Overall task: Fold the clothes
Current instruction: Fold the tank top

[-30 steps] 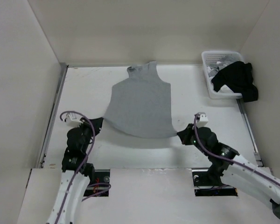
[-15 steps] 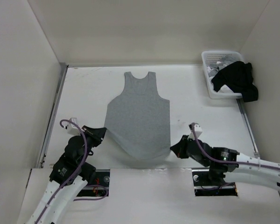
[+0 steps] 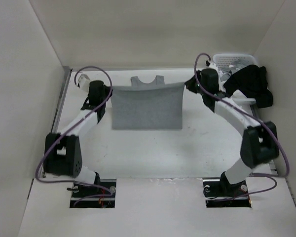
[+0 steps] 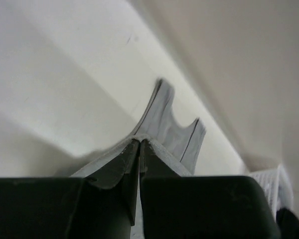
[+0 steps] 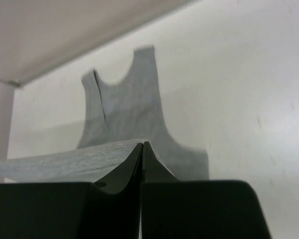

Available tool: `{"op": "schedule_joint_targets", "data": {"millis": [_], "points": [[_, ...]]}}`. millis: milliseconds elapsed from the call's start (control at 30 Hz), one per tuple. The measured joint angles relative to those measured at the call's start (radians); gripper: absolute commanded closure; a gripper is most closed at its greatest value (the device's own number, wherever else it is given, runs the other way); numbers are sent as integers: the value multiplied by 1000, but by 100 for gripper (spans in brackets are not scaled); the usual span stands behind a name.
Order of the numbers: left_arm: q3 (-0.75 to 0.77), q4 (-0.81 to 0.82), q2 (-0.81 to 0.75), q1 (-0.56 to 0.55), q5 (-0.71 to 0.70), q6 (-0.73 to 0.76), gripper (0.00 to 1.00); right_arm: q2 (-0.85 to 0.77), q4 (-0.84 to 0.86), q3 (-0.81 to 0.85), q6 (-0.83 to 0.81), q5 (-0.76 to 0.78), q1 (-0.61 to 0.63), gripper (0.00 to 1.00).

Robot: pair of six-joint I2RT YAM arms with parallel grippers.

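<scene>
The light-grey tank top (image 3: pixel 147 106) lies near the table's (image 3: pixel 153 148) far edge, doubled over itself, its hem edge stretched taut and raised between the two arms. The left gripper (image 3: pixel 108 90) is clamped on the hem's left corner and the right gripper (image 3: pixel 186 85) on its right corner. From above, the upper layer hides most of the lower one; only the straps and scoop neck show beyond it. The wrist views show those straps lying flat on the table, past the pinched fabric. At the far right corner, a white basket (image 3: pixel 222 61) holds a black garment (image 3: pixel 249 84), which drapes over its rim.

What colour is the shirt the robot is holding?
Light grey tank top, clearest in top external view.
</scene>
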Motion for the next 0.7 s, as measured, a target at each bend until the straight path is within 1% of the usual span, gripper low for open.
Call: {"op": "schedule_joint_targets", "data": {"millis": [33,67,100,133,167,200,233,267,300,367,433,467,500,533,567,633,700], "points": [[65,30,77,15,10,3,98,72,12,73,-8,-19,-19,100],[126,48,142,27,19,8,96,150,17,157,-14,-40,-37,100],[198,64,216,38,29,16,90,220,15,235,-18,-53,-52,98],[272,72,288,48,44,23,80,296,13,322,-22,-66,-65,90],[355,76,364,58,62,30,70,364,11,397,-24,-74,-74,76],[432,81,438,66,85,37,63,432,9,472,-26,-79,-81,58],[491,86,497,74,105,43,57,491,6,534,-28,-82,-87,43],[532,90,546,81,125,44,55,536,5,571,-27,-81,-92,34],[541,90,573,88,138,46,54,563,2,586,-33,-83,-94,31],[489,80,575,99,152,47,54,575,-20,562,-37,-85,-95,32],[378,96,521,103,152,49,57,544,-8,480,-37,-83,-92,38],[294,103,473,105,149,50,58,511,1,414,-37,-80,-89,45],[214,106,416,105,145,50,61,465,13,329,-37,-77,-85,55],[119,108,342,100,138,50,63,412,21,243,-36,-72,-79,72],[31,111,265,90,129,49,64,352,36,151,-32,-67,-69,84],[-125,126,114,61,112,50,64,236,66,-10,-16,-56,-39,92],[-245,130,-11,34,108,51,61,130,100,-143,-5,-44,1,92]]}}
